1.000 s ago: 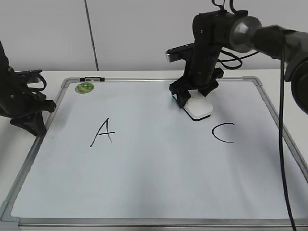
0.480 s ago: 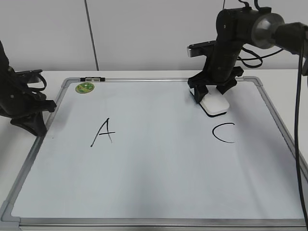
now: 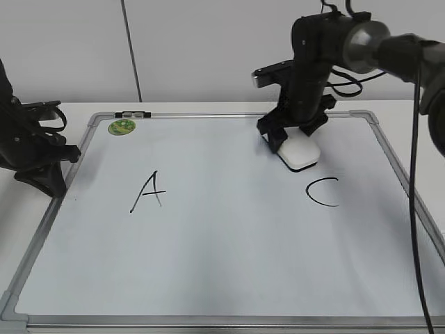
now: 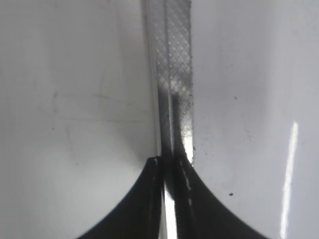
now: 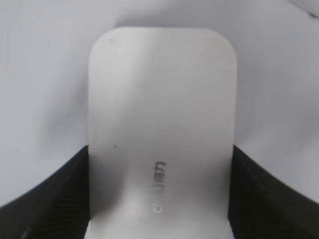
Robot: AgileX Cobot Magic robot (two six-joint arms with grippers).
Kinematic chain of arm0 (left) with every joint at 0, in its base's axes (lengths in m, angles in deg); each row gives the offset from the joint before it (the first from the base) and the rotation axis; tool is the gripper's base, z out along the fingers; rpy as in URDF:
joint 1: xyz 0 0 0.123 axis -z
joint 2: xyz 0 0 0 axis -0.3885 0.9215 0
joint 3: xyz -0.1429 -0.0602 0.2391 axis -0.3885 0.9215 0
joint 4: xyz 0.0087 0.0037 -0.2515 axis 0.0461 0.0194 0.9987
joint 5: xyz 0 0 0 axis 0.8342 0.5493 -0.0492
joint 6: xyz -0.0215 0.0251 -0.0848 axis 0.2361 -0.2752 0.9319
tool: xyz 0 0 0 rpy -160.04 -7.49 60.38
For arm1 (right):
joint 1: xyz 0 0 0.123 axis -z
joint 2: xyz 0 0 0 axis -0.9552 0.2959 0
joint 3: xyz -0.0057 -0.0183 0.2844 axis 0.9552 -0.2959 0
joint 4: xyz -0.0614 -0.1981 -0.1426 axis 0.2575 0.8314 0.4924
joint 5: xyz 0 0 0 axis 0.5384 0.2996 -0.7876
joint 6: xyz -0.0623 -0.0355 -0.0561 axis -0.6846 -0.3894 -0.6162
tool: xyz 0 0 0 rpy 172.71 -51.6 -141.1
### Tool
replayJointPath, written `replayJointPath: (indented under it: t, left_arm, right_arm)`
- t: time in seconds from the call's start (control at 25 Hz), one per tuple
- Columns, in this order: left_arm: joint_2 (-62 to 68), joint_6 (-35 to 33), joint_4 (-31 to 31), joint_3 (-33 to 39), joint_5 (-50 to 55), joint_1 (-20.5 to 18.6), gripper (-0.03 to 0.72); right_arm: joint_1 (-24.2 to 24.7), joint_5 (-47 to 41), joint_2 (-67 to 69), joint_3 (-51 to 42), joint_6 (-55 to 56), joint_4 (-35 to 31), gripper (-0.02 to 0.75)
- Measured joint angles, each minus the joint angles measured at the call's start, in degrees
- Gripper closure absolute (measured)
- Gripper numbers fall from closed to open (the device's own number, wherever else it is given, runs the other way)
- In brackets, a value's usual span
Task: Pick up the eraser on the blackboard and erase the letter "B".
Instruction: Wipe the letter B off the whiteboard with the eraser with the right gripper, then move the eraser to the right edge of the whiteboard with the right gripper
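My right gripper (image 3: 288,137) is shut on the eraser (image 3: 299,154), a white rounded block, and holds it flat on the blackboard (image 3: 222,243) just above and left of the black "C" (image 3: 323,192). In the right wrist view the eraser (image 5: 162,99) fills the gap between the dark fingers (image 5: 60,189) of my right gripper (image 5: 159,164). The letter "B" shows in no view; the board between the "A" (image 3: 149,191) and the "C" is plain white. My left gripper (image 3: 47,182) is shut and empty at the board's left frame (image 4: 174,74).
A small round green magnet (image 3: 122,126) sits at the board's top left corner. A small dark piece (image 3: 132,113) lies on the top frame. The right arm's cable (image 3: 411,209) hangs over the board's right edge. A white wall stands behind.
My right gripper slid the eraser to the right along the board, then back a little to the left. The left arm has not moved.
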Motion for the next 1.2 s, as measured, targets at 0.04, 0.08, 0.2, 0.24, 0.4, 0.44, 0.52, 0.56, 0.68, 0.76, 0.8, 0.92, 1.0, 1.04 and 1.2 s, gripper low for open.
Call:
replayJointPath:
  t: [0.04,0.08,0.2,0.24,0.4,0.44,0.52,0.56,0.68,0.76,0.8,0.92,1.0,1.04,1.2]
  left_arm:
    - [0.0,0.0,0.0,0.0,0.0,0.0,0.674]
    - [0.0,0.0,0.0,0.0,0.0,0.0,0.674]
    - [0.0,0.0,0.0,0.0,0.0,0.0,0.674]
    - [0.0,0.0,0.0,0.0,0.0,0.0,0.674]
    - [0.0,0.0,0.0,0.0,0.1,0.0,0.674]
    - [0.0,0.0,0.0,0.0,0.1,0.0,0.674]
    - [0.0,0.0,0.0,-0.1,0.1,0.0,0.674]
    - [0.0,0.1,0.0,-0.1,0.1,0.0,0.674]
    - [0.0,0.1,0.0,-0.1,0.1,0.0,0.674]
    - [0.0,0.1,0.0,-0.1,0.1,0.0,0.674]
    - [0.0,0.1,0.0,-0.1,0.1,0.0,0.674]
    - [0.0,0.1,0.0,-0.1,0.1,0.0,0.674]
    - [0.0,0.1,0.0,-0.1,0.1,0.0,0.674]
    - [0.0,0.1,0.0,-0.1,0.1,0.0,0.674]
    - [0.0,0.1,-0.1,-0.1,0.1,0.0,0.673]
  right_arm:
    - [-1.2,0.0,0.0,0.0,-0.5,-0.3,0.184]
    - [-2.5,0.0,0.0,0.0,-1.2,-1.1,0.184]
    - [-6.1,-0.4,0.0,0.0,-2.5,-3.6,0.184]
    - [-7.2,-0.8,0.0,0.2,-2.8,-4.1,0.184]
    - [-8.3,-2.7,0.5,2.1,-2.9,-5.8,0.184]
    - [-8.3,-3.2,0.3,2.1,-3.0,-6.0,0.184]
    - [-8.5,-3.8,-1.0,2.1,-3.1,-5.7,0.184]
    - [-8.6,-3.8,-2.1,2.1,-3.1,-5.2,0.184]
    - [-8.5,-3.8,-7.1,2.2,-3.1,-2.9,0.184]
    - [-8.2,-3.8,-10.8,1.4,-3.1,-2.1,0.184]
    - [-8.0,-3.8,-12.6,0.6,-3.1,-2.1,0.184]
    - [-7.1,-3.8,-17.4,-2.9,-3.1,-1.6,0.184]
    - [-6.2,-3.9,-20.9,-6.5,-3.1,-1.6,0.184]
    - [-5.7,-4.0,-23.3,-8.8,-3.1,-1.6,0.184]
    - [-1.4,-4.1,-30.5,-18.3,-0.4,-1.6,0.185]
